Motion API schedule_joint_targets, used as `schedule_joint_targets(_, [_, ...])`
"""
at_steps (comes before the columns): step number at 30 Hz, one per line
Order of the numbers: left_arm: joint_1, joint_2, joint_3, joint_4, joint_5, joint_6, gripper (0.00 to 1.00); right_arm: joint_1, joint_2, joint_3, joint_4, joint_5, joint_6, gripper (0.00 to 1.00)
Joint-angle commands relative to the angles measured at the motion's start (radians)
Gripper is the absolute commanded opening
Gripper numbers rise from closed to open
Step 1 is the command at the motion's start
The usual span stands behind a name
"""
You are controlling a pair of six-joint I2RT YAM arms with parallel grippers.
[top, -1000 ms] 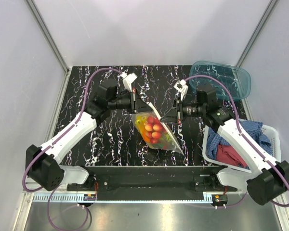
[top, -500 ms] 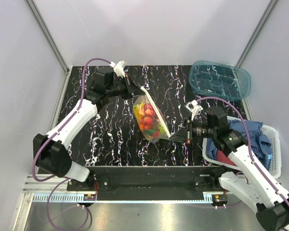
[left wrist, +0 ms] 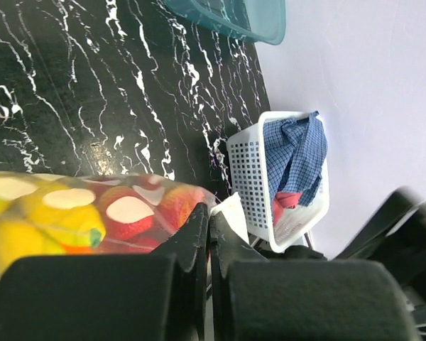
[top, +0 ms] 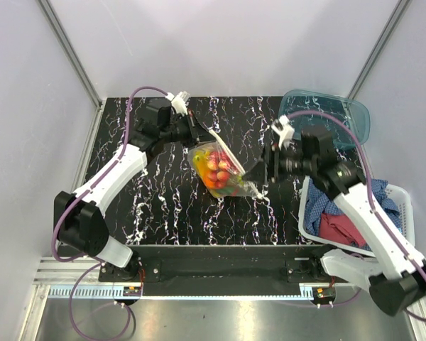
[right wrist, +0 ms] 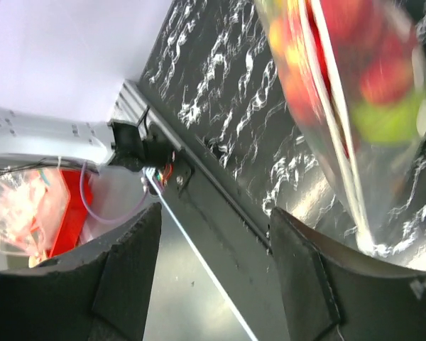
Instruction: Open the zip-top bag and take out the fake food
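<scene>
R gripper (right wrist: 214, 213): black fingers (right wrist: 128, 277) along bottom of frame, spread wide, nothing betw. them. Zip-top bag (right wrist: 405, 177) in upper right, blurred, over marbled table (right wrist: 220, 92), w/ white lines running diag. down it. Fake food (right wrist: 373, 78) inside: red, orange-yellow, green blobs. Bag's lower corner ended at right-hand finger; contact unclear. Metal rail (right wrist: 199, 192) crossed center. White arm base (right wrist: 42, 135) w/ purple cable (right wrist: 106, 206) at left.

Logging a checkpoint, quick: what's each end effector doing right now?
Left end effector: closed on the zip-top bag.
Right end effector: open, holding nothing.
</scene>
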Motion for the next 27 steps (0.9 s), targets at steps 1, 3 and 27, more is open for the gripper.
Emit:
schedule_joint_targets(1, [-0.01, -0.056, 0.009, 0.079, 0.047, 0.039, 0.0, 0.001, 0.146, 0.177, -0.057, 0.057, -0.071, 0.69])
schedule_joint_targets(3, [-0.013, -0.06, 0.006, 0.077, 0.056, 0.044, 0.0, -0.001, 0.221, 0.23, -0.075, 0.081, -0.104, 0.68])
schedule_joint_targets(27, [-0.013, -0.041, 0.004, 0.091, 0.103, 0.041, 0.0, -0.102, 0.479, 0.292, -0.046, -0.015, -0.256, 0.49])
